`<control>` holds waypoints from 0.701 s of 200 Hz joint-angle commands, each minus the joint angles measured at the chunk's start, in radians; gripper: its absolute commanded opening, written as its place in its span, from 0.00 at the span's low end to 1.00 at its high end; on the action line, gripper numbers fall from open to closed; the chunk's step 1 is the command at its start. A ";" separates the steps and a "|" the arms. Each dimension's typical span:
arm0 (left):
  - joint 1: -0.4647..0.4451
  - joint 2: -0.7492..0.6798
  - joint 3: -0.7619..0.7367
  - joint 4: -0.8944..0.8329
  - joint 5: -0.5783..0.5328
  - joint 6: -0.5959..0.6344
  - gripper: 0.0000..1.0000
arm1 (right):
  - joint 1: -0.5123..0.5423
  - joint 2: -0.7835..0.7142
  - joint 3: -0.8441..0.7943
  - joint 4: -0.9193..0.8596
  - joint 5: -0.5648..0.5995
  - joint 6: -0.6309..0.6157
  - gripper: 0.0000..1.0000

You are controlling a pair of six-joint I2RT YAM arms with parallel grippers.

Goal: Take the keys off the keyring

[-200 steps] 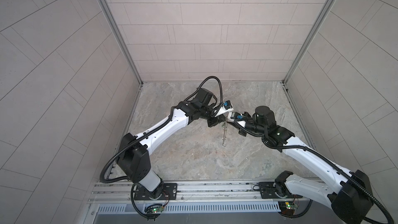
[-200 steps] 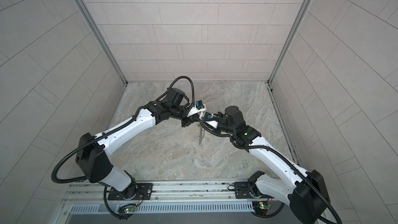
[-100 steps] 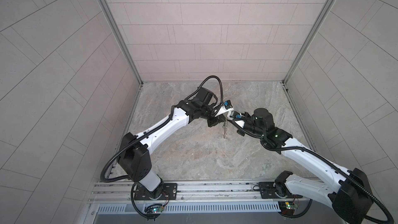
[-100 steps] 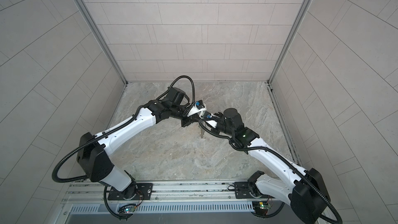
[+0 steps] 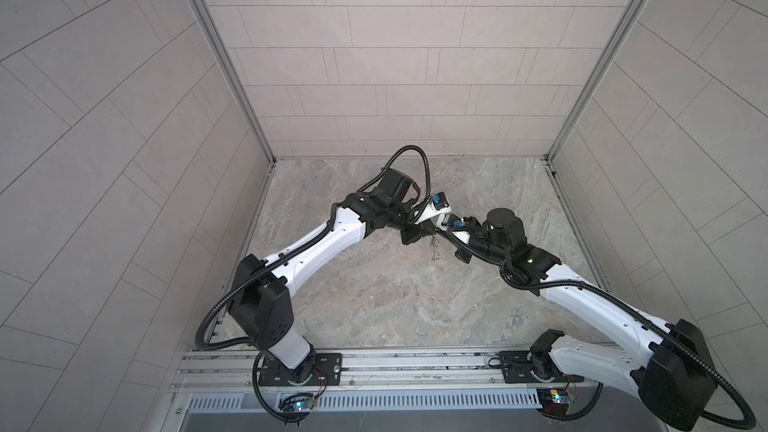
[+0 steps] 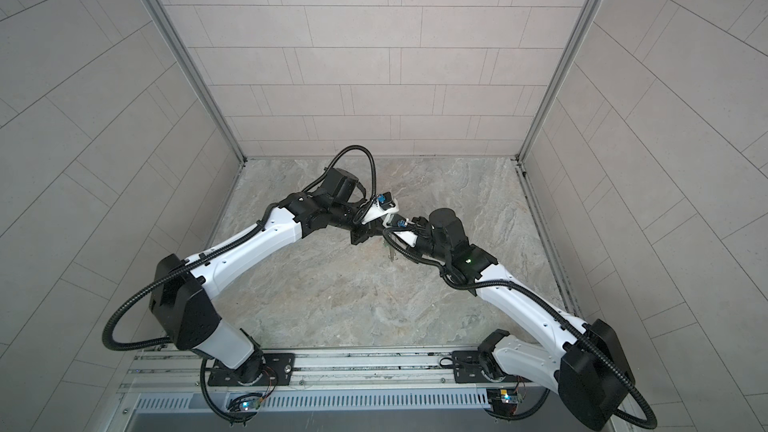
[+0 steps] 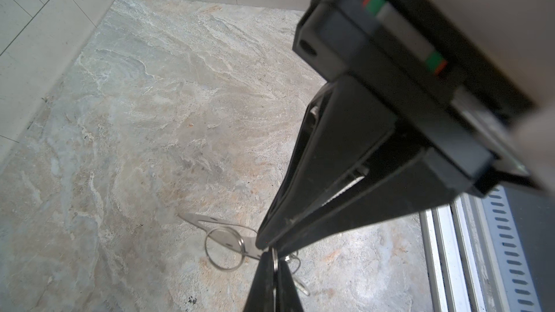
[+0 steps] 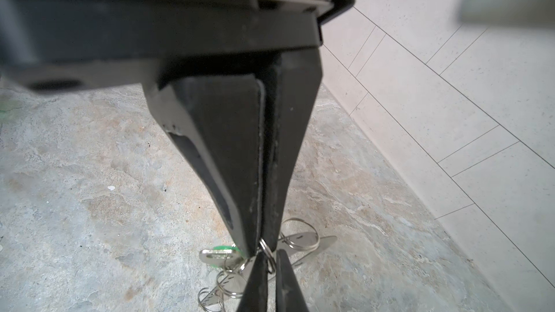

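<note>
The keyring [image 8: 303, 240] is a flat grey metal plate with several silver wire loops; it also shows in the left wrist view as keyring [image 7: 210, 223]. A key [image 8: 220, 252] with a green head hangs from one loop beside the plate. My left gripper [image 7: 265, 246] is shut on a wire loop. My right gripper [image 8: 260, 249] is shut on a wire loop [image 8: 267, 255], tip to tip with the left one. In both top views the two grippers meet at mid-table, left gripper [image 5: 424, 233] and right gripper [image 5: 443, 238], with the keyring [image 5: 435, 248] below them.
The marbled stone table [image 5: 374, 292] is walled by tiled panels on three sides. A metal rail [image 5: 395, 361] with both arm bases runs along the front edge. The right side wall [image 8: 450, 115] stands well away from the right gripper.
My right gripper has moved slightly toward the left gripper. The keyring below them looks shorter in the top views. The left arm has held still.
</note>
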 commanded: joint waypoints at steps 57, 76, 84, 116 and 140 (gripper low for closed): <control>0.029 -0.056 -0.040 0.081 -0.016 -0.012 0.34 | -0.008 0.001 0.002 0.046 -0.042 0.067 0.00; 0.053 -0.113 -0.123 0.185 -0.026 -0.061 0.41 | -0.016 0.007 0.003 0.058 -0.059 0.093 0.00; 0.054 -0.134 -0.153 0.207 -0.027 -0.069 0.41 | -0.017 0.008 0.002 0.067 -0.060 0.105 0.00; 0.054 -0.200 -0.293 0.336 -0.019 -0.157 0.43 | -0.023 0.020 -0.005 0.118 -0.073 0.145 0.00; 0.053 -0.213 -0.367 0.408 -0.005 -0.196 0.42 | -0.023 0.031 0.002 0.128 -0.082 0.152 0.00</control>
